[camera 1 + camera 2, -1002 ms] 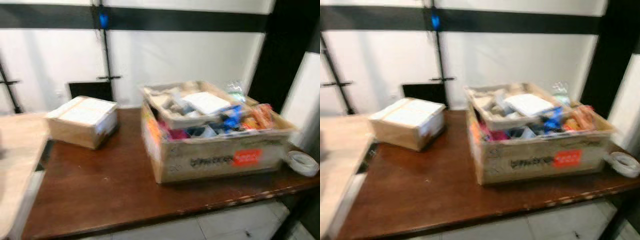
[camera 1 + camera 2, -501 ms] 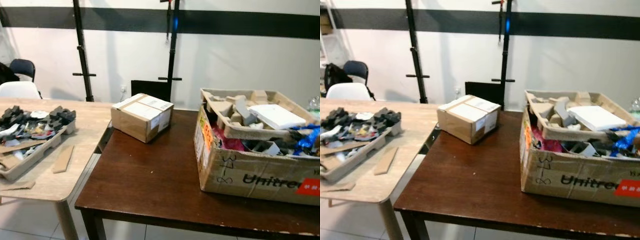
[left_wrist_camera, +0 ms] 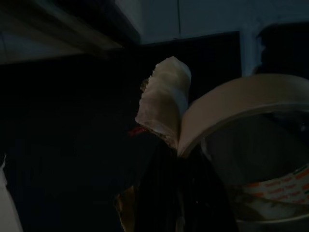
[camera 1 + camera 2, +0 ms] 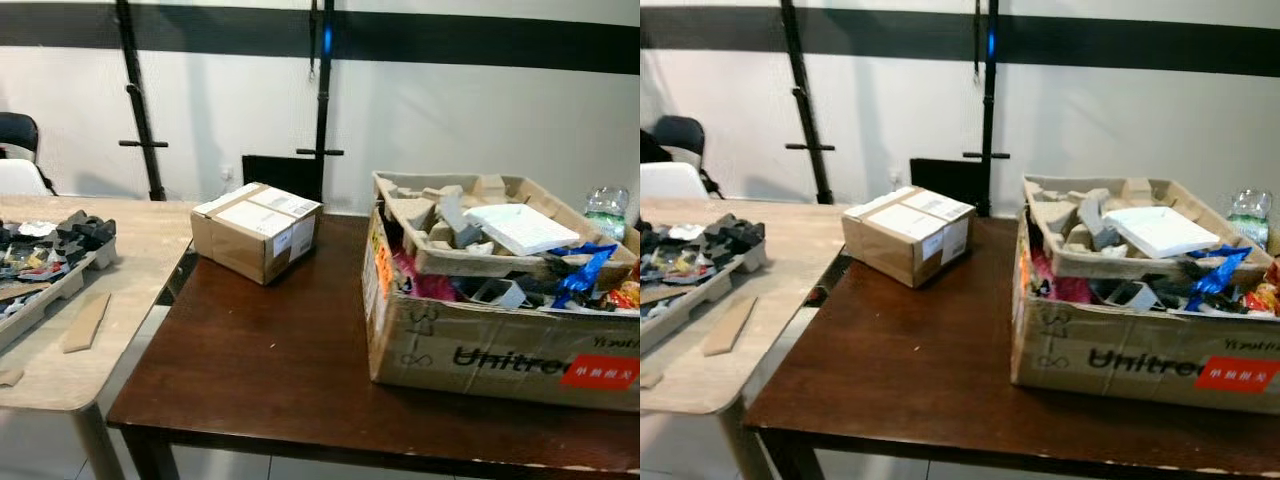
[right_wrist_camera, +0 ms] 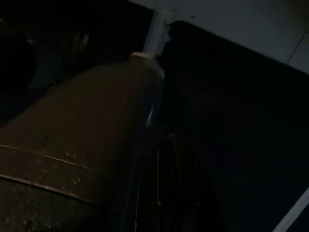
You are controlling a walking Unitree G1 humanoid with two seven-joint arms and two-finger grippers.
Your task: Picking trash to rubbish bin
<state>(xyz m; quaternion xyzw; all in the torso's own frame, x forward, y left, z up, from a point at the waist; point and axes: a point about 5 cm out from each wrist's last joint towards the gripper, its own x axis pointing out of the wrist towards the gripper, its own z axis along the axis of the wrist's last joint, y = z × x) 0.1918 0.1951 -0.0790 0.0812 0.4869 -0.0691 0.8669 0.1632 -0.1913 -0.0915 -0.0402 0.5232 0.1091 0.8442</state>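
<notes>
Only left wrist view: tape roll (image 3: pixel 251 145) against left gripper (image 3: pixel 176 193).

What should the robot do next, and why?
Probably step closer to the dark table. The big box full of trash sits on it, off to the right, and the left wrist view seems to show a tape roll already at that gripper, so there may be something to drop off.
</notes>
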